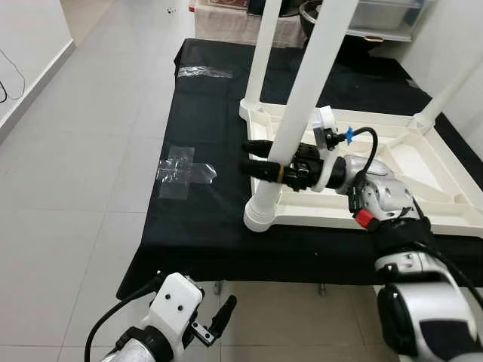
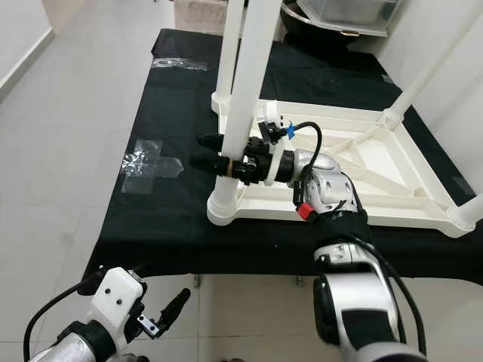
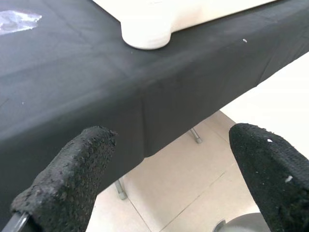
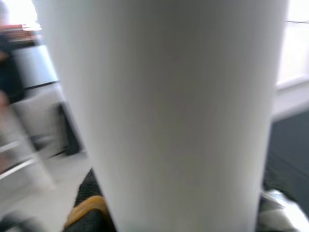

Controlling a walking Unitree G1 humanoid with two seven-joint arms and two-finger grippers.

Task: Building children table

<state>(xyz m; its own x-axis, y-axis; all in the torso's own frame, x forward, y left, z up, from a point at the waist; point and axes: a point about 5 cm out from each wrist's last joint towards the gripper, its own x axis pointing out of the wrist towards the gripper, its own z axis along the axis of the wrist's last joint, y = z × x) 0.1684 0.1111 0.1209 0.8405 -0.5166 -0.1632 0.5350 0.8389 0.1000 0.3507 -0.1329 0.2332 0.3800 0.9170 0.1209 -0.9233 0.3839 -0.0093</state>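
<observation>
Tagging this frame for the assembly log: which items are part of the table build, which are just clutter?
Job:
- white table leg, gripped by right gripper
- upturned white tabletop
- other fitted legs

Lying about:
- clear plastic wrapper
- second wrapper
- left gripper, idle by the near edge of the black-covered table

I see a white table leg and cream tabletop on a black cloth, over pale grey floor tiles.
</observation>
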